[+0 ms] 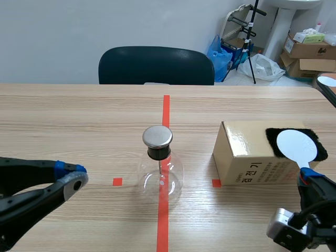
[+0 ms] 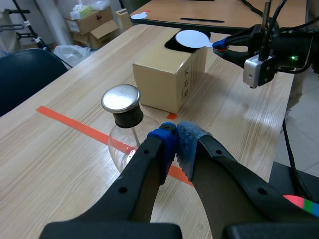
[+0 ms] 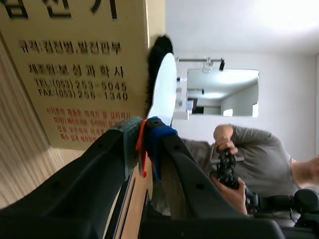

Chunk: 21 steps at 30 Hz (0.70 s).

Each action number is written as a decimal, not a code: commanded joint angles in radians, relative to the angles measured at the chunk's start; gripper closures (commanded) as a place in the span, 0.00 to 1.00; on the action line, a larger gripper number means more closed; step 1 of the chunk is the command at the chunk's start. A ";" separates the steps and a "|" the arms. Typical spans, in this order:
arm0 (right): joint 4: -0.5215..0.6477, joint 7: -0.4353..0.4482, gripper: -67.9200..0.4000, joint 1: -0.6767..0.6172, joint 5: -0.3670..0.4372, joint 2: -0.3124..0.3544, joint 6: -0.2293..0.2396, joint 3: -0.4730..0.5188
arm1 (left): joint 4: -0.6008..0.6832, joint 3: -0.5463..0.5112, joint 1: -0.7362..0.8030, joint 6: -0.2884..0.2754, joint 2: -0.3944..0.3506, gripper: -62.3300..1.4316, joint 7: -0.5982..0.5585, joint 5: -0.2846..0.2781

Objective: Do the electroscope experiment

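glass electroscope flask (image 1: 160,168) stands mid-frame on the tabletop (image 1: 63,121). left gripper (image 1: 77,176), lower left, is closed on nothing. right gripper (image 1: 310,176), lower right, clamps the white disc paddle (image 1: 297,145) over black fur (image 1: 273,137) atop the box (image 1: 247,157).

A clear glass flask with a metal cap (image 1: 160,168) stands mid-way across the pale wooden table (image 1: 63,115). To its right sits a tan cardboard box (image 1: 241,157), with a black fur pad (image 1: 271,137) on top and a white round paddle (image 1: 297,146) over the pad. A dark chair (image 1: 156,65) stands behind the table.
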 commanded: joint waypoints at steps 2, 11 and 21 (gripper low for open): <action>0.019 -0.012 0.98 0.006 -0.005 0.019 0.003 0.013 | -0.004 0.006 -0.003 -0.002 0.004 0.93 -0.001 -0.016; 0.019 -0.008 0.98 0.011 -0.032 0.019 0.026 0.007 | -0.004 0.006 -0.003 -0.002 0.005 0.36 0.002 -0.037; 0.019 0.108 0.98 0.020 0.031 0.018 0.090 0.007 | -0.004 0.006 -0.003 -0.002 0.004 0.00 0.034 -0.104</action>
